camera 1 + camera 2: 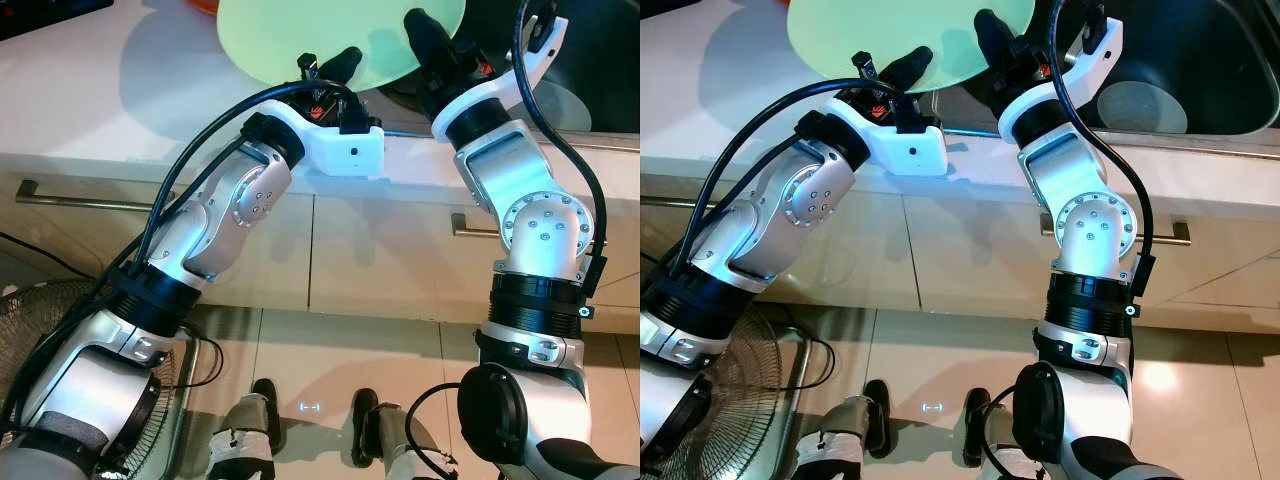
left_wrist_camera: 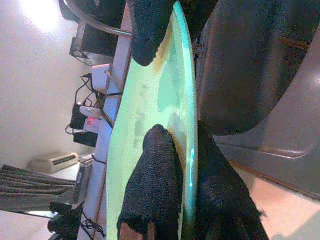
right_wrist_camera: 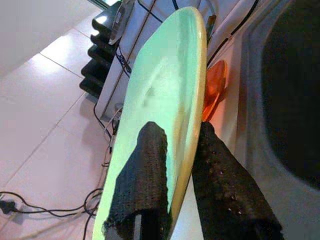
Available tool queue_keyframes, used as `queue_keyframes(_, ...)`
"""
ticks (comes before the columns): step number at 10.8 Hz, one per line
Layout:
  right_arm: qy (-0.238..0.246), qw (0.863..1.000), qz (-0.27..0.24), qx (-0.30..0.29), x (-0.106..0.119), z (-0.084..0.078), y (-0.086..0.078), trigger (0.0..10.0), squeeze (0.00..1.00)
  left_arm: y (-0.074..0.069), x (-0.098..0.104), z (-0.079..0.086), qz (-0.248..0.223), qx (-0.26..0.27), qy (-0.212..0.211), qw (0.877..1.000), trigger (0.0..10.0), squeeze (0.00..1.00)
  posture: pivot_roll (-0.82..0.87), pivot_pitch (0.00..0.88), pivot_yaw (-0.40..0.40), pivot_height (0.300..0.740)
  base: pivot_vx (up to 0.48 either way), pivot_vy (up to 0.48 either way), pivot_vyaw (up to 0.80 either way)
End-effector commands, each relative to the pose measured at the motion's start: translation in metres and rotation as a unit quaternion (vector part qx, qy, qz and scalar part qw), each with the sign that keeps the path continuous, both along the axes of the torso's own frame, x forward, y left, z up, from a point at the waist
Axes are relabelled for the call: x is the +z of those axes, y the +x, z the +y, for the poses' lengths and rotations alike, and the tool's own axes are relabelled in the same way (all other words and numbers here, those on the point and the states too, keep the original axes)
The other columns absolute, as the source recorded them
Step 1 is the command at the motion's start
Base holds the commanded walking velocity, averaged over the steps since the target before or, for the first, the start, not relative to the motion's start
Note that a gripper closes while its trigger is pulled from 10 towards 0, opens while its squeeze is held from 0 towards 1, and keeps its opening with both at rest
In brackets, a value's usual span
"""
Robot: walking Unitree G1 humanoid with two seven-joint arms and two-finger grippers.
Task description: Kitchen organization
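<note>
A round pale green plate (image 1: 330, 30) hangs above the white counter (image 1: 100, 90), just left of the sink (image 1: 1230, 60). Both grippers hold it by its near rim. My left gripper (image 1: 338, 68) is shut on the rim, one finger on the plate's (image 2: 150, 100) face and one behind it. My right gripper (image 1: 425, 35) is shut on the rim a little further right, its fingers (image 3: 145, 165) pinching the plate (image 3: 165, 90) from both sides. The plate's far part runs out of the eye views at the top.
A grey dish (image 1: 1145, 105) lies in the dark sink. An orange item (image 3: 215, 85) sits on the counter behind the plate. Cabinet fronts with bar handles (image 1: 60, 197) run below the counter. A floor fan (image 1: 40, 310) stands at my lower left.
</note>
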State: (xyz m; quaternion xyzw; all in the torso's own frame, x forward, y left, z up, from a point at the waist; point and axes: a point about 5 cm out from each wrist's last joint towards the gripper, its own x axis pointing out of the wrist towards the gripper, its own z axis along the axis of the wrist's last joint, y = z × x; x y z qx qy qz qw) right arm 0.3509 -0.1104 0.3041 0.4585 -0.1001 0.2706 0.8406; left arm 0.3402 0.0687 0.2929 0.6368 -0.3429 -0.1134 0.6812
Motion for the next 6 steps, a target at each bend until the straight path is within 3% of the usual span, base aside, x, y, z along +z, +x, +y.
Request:
queue_keyframes(1,0.009,1.0,-0.012,-0.008,0.0,-0.006,-0.001,0.0,0.0,-0.007,0.007,-0.005,-0.01,-0.025,-0.009,1.0,10.0,0.79,0.17,0.292,-0.043,0.74,0.0,0.0,0.0)
queue_keyframes(2,0.01,1.0,-0.012,-0.008,0.0,-0.006,-0.001,0.0,0.0,-0.006,0.007,-0.005,-0.007,-0.026,-0.011,1.0,10.0,1.0,0.17,0.292,-0.043,0.74,0.0,0.0,0.0)
queue_keyframes(4,0.013,1.0,-0.008,-0.019,0.0,-0.009,-0.001,0.0,0.0,-0.007,0.006,-0.005,-0.006,-0.027,-0.011,1.0,10.0,1.0,0.17,0.29,-0.041,0.74,0.0,0.0,0.0)
queue_keyframes(5,0.025,0.999,0.0,-0.043,-0.001,-0.016,0.003,0.0,0.0,-0.007,0.006,-0.005,-0.006,-0.027,-0.012,1.0,10.0,1.0,0.18,0.289,-0.04,0.74,0.0,0.0,0.0)
queue_keyframes(6,0.058,0.994,0.012,-0.09,0.0,-0.033,0.009,0.0,0.0,-0.007,0.006,-0.005,-0.005,-0.028,-0.013,1.0,10.0,1.0,0.17,0.288,-0.04,0.74,0.0,0.0,0.0)
